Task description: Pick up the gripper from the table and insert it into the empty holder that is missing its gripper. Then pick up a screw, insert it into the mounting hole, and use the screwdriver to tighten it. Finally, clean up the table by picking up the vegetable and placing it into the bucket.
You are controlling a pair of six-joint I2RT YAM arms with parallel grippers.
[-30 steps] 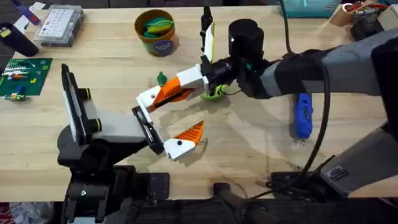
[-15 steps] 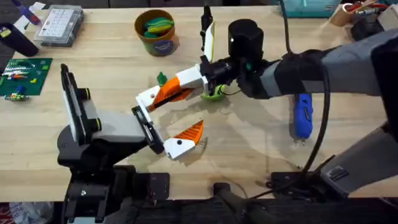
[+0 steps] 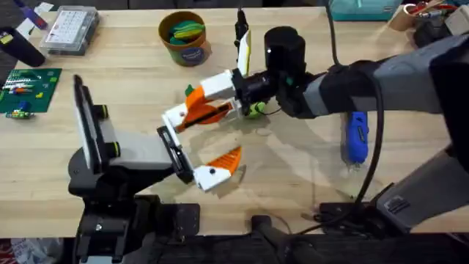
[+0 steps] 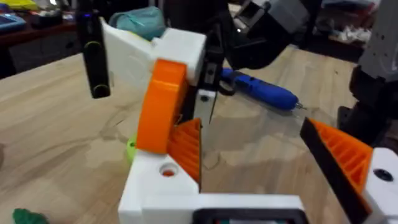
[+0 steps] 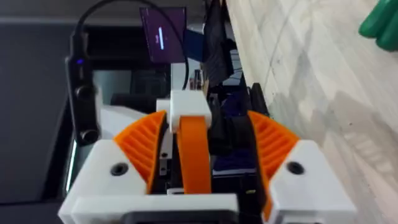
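Note:
My right gripper (image 3: 211,97), white fingers with orange ribbed pads, is open around the gripper (image 3: 201,114), an orange wedge on a white base. In the right wrist view the gripper (image 5: 193,155) sits loose between both pads. Its base rests against the far end of the holder (image 3: 174,150), the black bracket on my left arm. The left wrist view shows the gripper (image 4: 163,106) standing over a white mount with a round hole (image 4: 168,169). My left gripper (image 3: 212,136) is open, its fixed orange finger (image 4: 348,162) well apart. The screwdriver (image 3: 357,136) lies at the right. A green vegetable (image 3: 254,110) lies under my right wrist. The bucket (image 3: 183,40) stands at the back.
A clear parts box (image 3: 69,29) and a green circuit board (image 3: 26,92) lie at the back left. The black and yellow upright object (image 3: 242,37) beside the bucket is the camera on my right wrist. Bare wood stretches between the holder and the screwdriver.
My right gripper has shifted slightly back and left and opened around the gripper. The left arm has barely moved.

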